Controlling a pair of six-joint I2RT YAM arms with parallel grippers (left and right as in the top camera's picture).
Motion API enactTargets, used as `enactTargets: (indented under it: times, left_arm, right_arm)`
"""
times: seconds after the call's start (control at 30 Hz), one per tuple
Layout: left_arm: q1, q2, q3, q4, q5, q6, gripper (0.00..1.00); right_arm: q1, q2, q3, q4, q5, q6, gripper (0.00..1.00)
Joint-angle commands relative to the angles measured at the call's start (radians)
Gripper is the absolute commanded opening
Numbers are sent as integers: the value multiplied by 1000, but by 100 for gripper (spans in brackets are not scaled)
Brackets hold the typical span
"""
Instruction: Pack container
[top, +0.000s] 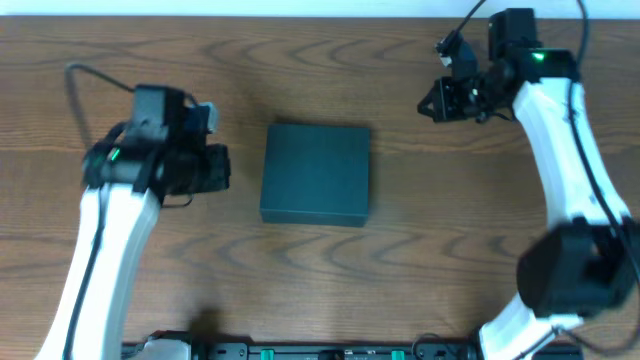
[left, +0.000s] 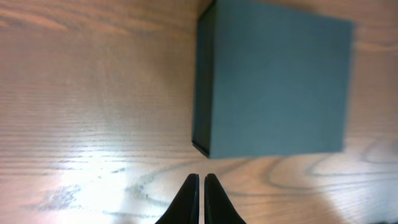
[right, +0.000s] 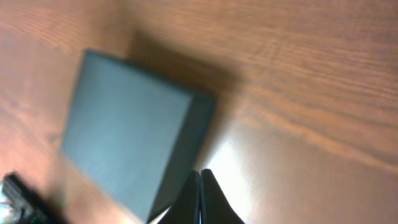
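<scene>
The container (top: 316, 172) is a dark teal box with its lid closed, lying flat in the middle of the wooden table. It also shows in the left wrist view (left: 273, 81) and in the right wrist view (right: 130, 130). My left gripper (top: 222, 168) is shut and empty, a little to the left of the container; its fingertips (left: 201, 179) meet above bare wood. My right gripper (top: 428, 102) is shut and empty, at the back right, apart from the container; its fingertips (right: 200, 173) are pressed together. No snack packets show.
The wooden table (top: 320, 260) fills all views. A dark rail with green parts (top: 330, 350) runs along the front edge between the two arm bases.
</scene>
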Motion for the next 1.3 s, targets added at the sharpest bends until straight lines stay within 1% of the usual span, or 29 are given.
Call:
enactTargets:
  times: [0.0,0.13,0.23,0.33,0.43,0.5,0.6,0.67,0.7,0.73,0.77,0.9,0.97,1.27]
  left_arm:
    - [0,-136,14,-42,-21,45,6]
    - [0,-306,14,-130,-20,80,6]
    - [0,-423,9,-219,-18,96,6]
    - [0,-533,-18,-280,-14,109,6]
    - [0,-633,-86,-290,13,109,6]
    - [0,-693,-151,-277,48,109,6]
    - [0,-754,-249,-251,64,108,6]
    - [0,-768,-308,-233,64,94,6]
    - [1,-767,-334,-223,64,77,23]
    - [1,-765,-352,-214,64,57,58]
    - [0,-765,-364,-206,63,34,95]
    - [0,-765,-380,-212,64,-63,95]
    - [0,-765,-380,-237,56,-68,95]
    - [0,-765,-380,-237,56,-68,95]
  right_arm:
    - [33,-159,-4,-47,-12,-53,2]
    - [66,-357,-106,-83,-5,-53,2]
    - [92,-545,-256,-85,11,-44,2]
    - [113,-768,-452,-52,11,13,1]
    - [119,-998,-638,-22,11,94,2]
    - [119,-1142,-731,-22,11,128,2]
    - [119,-1334,-828,-22,11,200,2]
    - [119,-1429,-862,-26,12,227,2]
    - [119,-1469,-872,-27,12,245,20]
    - [119,-1495,-878,-27,12,259,67]
    - [119,-1512,-879,-29,12,269,99]
    - [119,-1533,-879,-34,8,269,99]
    - [119,-1533,-879,-33,6,269,99]
    - [119,-1533,-879,-35,7,269,99]
